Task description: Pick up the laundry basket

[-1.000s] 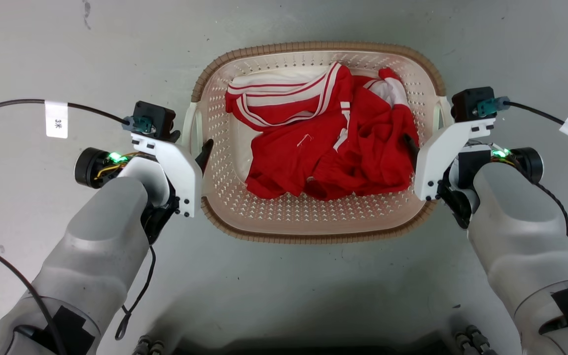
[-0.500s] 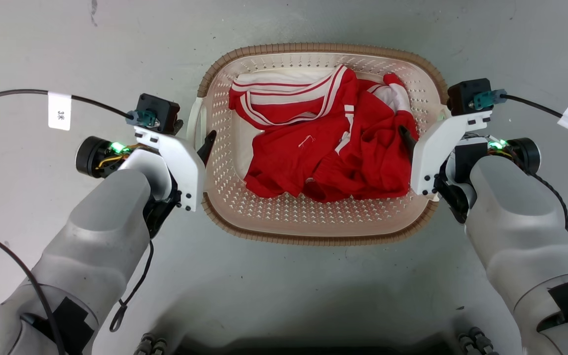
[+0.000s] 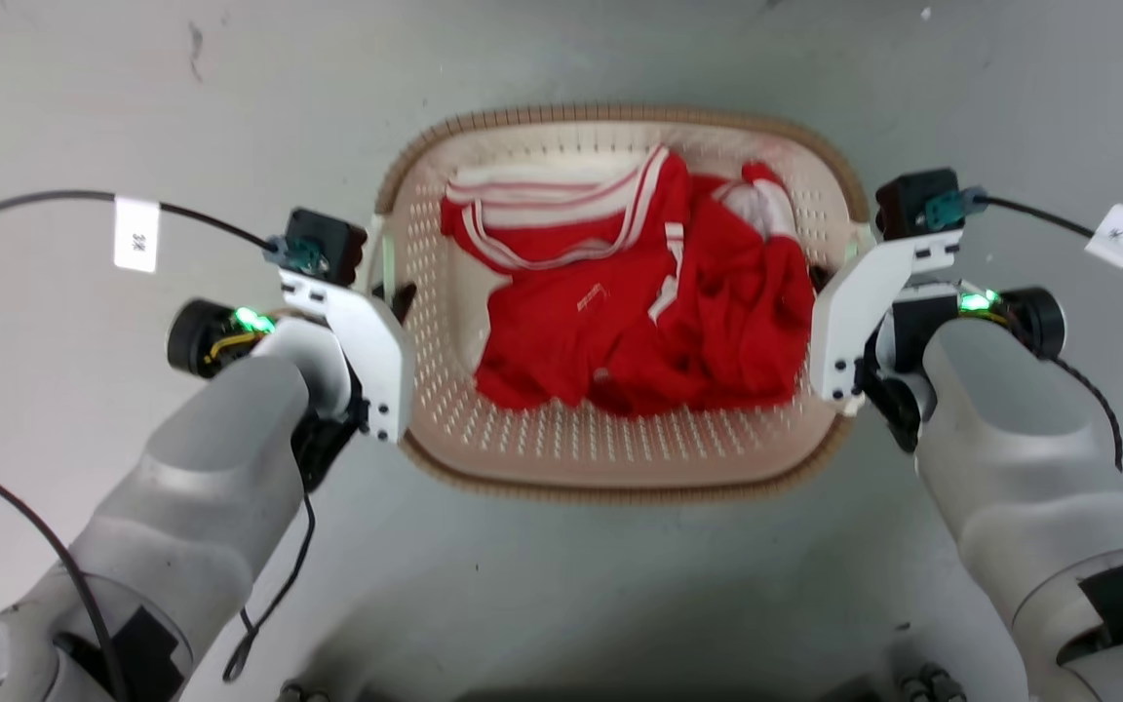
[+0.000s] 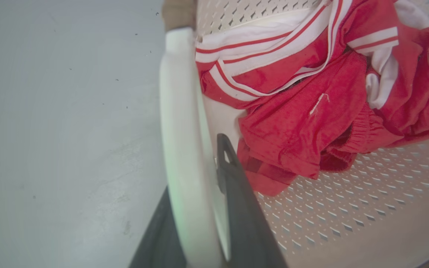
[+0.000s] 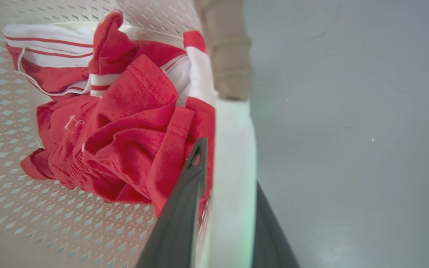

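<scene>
Head view: laundry basket [image 3: 610,448] lengthwise left-right

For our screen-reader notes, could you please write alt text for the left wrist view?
The left gripper clasps, between two dark fingers, the white side handle of a cream perforated plastic laundry basket holding crumpled red-and-white clothes; grey floor lies alongside.

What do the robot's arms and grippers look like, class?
Both forearms are smooth pale grey with black patches. Each wrist carries a white bracket, a black camera box with teal plug, a green light and a black cable bearing a white tag. The left gripper and right gripper have long dark fingers.
</scene>
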Robot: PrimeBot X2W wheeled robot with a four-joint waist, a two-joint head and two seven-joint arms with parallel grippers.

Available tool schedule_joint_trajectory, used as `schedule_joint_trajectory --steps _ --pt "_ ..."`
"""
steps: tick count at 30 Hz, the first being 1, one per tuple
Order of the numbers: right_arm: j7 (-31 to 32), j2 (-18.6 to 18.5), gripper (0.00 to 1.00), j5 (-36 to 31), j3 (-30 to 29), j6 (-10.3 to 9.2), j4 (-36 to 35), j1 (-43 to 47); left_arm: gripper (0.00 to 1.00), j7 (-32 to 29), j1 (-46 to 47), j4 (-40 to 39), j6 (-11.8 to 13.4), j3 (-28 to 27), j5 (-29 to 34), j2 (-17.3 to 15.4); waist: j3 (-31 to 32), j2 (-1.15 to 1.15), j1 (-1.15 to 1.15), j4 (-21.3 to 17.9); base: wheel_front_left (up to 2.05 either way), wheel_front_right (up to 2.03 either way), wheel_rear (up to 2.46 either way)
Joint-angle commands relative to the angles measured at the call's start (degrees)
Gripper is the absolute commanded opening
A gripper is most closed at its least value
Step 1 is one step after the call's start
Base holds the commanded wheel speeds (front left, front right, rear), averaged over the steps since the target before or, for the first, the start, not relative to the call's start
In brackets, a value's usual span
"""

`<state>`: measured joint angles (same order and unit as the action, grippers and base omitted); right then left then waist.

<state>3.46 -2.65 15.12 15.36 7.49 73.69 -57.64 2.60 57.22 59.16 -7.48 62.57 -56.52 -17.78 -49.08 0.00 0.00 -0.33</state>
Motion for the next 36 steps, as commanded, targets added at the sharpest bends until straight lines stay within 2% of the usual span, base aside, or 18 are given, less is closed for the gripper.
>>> schedule_joint_trajectory --steps 1,5,11,22,28,29,36 --pt "1.5 -0.4 0.00 -2.0 -0.2 0.00 0.2 1.2 0.00 -1.2 -1.0 -0.8 0.0 1.2 -0.9 -0.9 2.5 0.00 0.00 -0.4 0.00 0.00 0.00" --pt "5.0 -0.4 0.00 -4.0 -1.0 0.00 0.1 2.6 0.00 -3.8 -2.0 -2.3 0.0 3.0 -3.1 -1.7 6.2 0.00 0.00 -0.5 0.00 0.00 0.00" --pt "14.3 -0.5 0.00 -6.2 -0.5 0.00 0.3 5.0 0.00 -11.0 -3.9 -5.7 0.0 6.6 -8.0 -4.1 14.3 0.00 0.00 -0.7 0.00 0.00 0.00" --pt "31.2 -0.7 0.00 1.4 7.9 0.01 -1.7 8.4 0.00 -23.8 -9.0 -10.5 0.0 9.9 -14.9 -7.7 30.7 0.00 0.00 -1.0 0.00 0.00 0.00" --pt "36.1 -0.7 0.00 5.2 10.5 0.07 -2.6 10.6 0.00 -28.0 -10.4 -12.6 0.0 10.4 -17.0 -9.1 37.9 0.00 0.00 -1.0 0.00 0.00 0.00" --pt "37.5 -0.7 0.00 6.0 11.4 0.07 -2.3 11.6 0.00 -29.9 -11.1 -12.4 0.0 10.5 -17.6 -9.2 40.9 0.00 0.00 -0.8 0.00 0.00 0.00" --pt "40.0 -0.9 0.00 8.5 13.3 0.07 -2.6 13.9 0.00 -33.0 -15.3 -11.4 0.0 10.8 -17.6 -8.9 46.4 0.00 0.00 -1.1 0.00 0.00 0.00"
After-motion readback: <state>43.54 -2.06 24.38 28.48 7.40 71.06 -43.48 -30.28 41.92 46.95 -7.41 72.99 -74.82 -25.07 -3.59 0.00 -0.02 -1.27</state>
